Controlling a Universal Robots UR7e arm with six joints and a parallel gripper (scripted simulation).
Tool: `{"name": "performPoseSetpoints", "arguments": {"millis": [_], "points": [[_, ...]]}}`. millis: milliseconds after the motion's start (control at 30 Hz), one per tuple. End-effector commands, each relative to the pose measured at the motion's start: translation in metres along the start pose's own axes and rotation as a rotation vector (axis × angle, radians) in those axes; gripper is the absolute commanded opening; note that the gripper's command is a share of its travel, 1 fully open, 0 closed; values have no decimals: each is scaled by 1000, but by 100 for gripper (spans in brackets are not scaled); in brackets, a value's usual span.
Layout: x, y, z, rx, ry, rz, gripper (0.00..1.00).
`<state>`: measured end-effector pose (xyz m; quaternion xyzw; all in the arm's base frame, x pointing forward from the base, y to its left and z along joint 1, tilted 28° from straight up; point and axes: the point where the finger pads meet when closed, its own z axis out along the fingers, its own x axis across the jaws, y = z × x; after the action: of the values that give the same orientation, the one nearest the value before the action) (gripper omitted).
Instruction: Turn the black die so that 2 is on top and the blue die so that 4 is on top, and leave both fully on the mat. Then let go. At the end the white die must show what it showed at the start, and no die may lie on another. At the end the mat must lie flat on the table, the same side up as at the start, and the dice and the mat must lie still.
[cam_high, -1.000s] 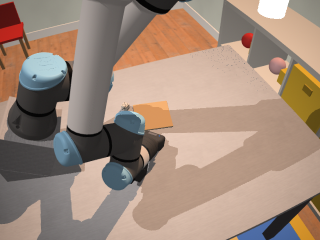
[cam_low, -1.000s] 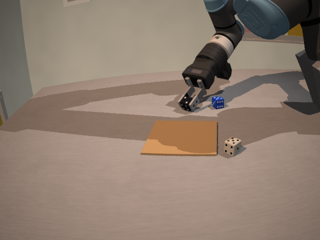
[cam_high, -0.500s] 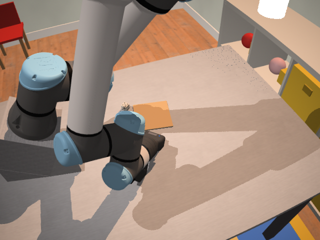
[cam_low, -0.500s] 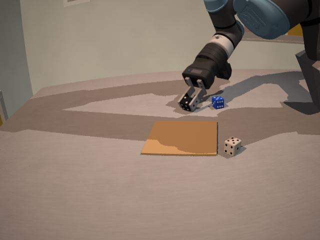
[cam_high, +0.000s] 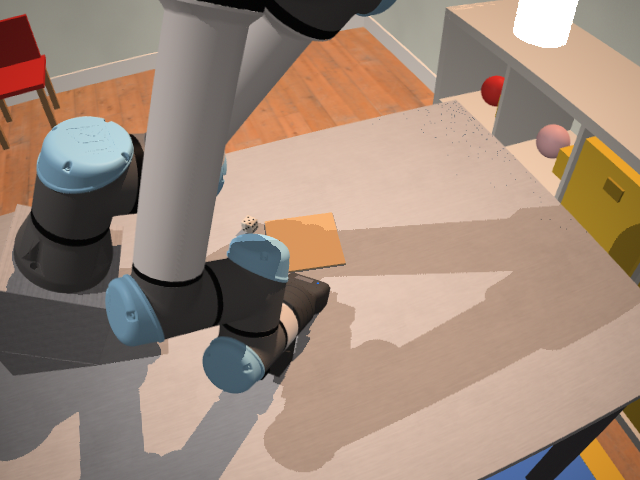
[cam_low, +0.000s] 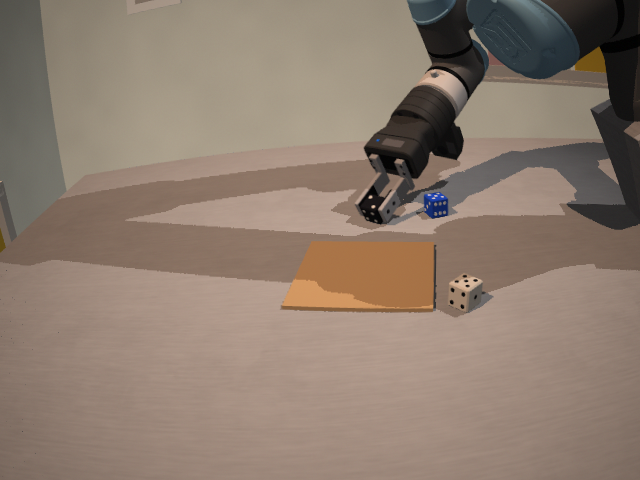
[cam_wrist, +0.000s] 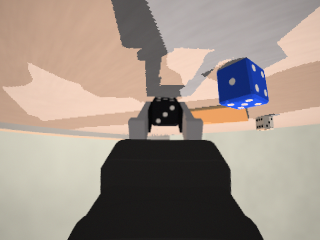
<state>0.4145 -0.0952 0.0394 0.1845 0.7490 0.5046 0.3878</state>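
Walls: plain pale green (cam_high: 113, 31) (cam_low: 232, 77) (cam_wrist: 35, 185).
Floor: orange-brown wood planks (cam_high: 310, 98).
Chair: red (cam_high: 23, 74).
Shelf unit: pale top board (cam_high: 584, 77).
Lamp: glowing white (cam_high: 545, 23).
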Motion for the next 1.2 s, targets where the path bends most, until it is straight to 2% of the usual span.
{"name": "performPoseSetpoints", "arguments": {"millis": [0,67,100,167,200,267,300,1167], "points": [[0,0,0,0,0,0,61],[0,0,0,0,0,0,61],[0,0,0,0,0,0,67],[0,0,0,0,0,0,67],[0,0,0,0,0,0,73],[0,0,0,0,0,0,73],[0,0,0,0,0,0,79],[0,0,0,0,0,0,79]]}}
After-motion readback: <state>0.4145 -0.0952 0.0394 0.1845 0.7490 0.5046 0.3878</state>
